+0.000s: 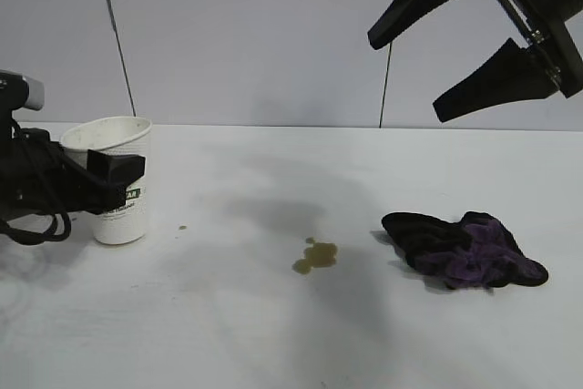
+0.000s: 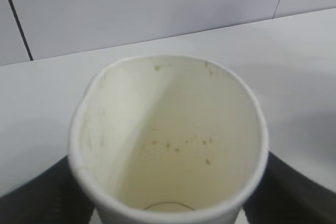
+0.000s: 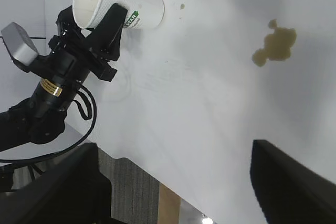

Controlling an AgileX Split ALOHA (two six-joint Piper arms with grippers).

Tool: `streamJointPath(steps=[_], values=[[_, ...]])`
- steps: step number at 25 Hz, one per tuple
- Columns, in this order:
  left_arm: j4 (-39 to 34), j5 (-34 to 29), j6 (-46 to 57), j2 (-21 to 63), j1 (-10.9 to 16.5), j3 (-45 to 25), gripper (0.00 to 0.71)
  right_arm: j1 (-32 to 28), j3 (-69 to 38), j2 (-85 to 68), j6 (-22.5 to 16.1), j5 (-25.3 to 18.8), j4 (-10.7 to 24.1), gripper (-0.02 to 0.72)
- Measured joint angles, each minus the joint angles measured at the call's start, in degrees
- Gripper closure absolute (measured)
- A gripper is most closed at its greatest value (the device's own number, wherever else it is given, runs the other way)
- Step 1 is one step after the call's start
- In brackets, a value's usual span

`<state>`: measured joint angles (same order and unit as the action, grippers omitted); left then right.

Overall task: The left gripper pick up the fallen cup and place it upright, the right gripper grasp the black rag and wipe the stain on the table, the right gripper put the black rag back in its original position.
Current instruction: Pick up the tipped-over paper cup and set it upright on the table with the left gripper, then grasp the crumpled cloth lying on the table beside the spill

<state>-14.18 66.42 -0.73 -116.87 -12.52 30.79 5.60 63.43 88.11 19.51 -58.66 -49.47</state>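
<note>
Left arm low, right arm high.
Left gripper (image 1: 114,173) clamps at far left; right gripper (image 1: 407,75) hangs upper right, fingers spread.

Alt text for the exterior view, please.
The left gripper holds an upright white paper cup on the white table. A brown stain lies beside a crumpled black-and-purple rag, with the open right gripper above.

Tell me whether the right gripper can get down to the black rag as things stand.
Probably yes. The right gripper hangs open, high over the table, and the black rag lies uncovered almost beneath it. The cup and left gripper are far off.
</note>
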Motion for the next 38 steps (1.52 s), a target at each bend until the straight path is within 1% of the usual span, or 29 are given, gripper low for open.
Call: streamJointPath(steps=[2,5,8,15,18,21,25,28,30,33,36,38], values=[[0.0,0.0,-0.26,0.0,0.0,-0.05,0.187,0.0,0.0,0.0,0.0,0.13,0.0,0.159],[0.01,-0.2,-0.31,-0.13,0.0,-1.04,0.073,0.0,0.0,0.0,0.0,0.25,0.0,0.159],[0.06,-0.32,-0.31,-0.41,0.0,-2.02,0.032,0.0,0.0,0.0,0.0,0.34,0.0,0.159],[0.12,-0.36,-6.48,-0.41,0.0,-6.98,0.017,0.0,0.0,0.0,0.0,0.82,0.0,0.159],[1.36,-0.42,-7.31,-0.41,0.0,-9.44,0.017,0.0,0.0,0.0,0.0,1.16,0.0,0.159],[6.61,-0.42,-7.43,-0.41,0.0,-12.98,0.017,0.0,0.0,0.0,0.0,1.17,0.0,0.159],[16.81,-0.42,-7.04,0.86,0.0,-18.62,0.017,0.0,0.0,0.0,0.0,1.28,0.0,0.159],[20.29,-0.42,-4.58,4.43,0.0,-20.96,0.017,0.0,0.0,0.0,0.0,1.82,0.0,0.159],[21.07,-0.42,-3.56,8.07,0.0,-21.76,0.016,0.0,0.0,0.0,0.0,2.15,0.0,0.159],[24.39,-0.89,-3.34,13.93,0.0,-22.24,0.016,0.0,0.0,0.0,0.0,2.35,0.0,0.159],[27.78,-5.26,-2.93,20.9,0.0,-22.24,0.016,0.0,0.0,0.0,0.0,2.51,0.0,0.159],[31.07,-9.28,-2.63,26.32,0.0,-21.65,0.016,0.0,0.0,0.0,0.0,2.53,0.0,0.159]])
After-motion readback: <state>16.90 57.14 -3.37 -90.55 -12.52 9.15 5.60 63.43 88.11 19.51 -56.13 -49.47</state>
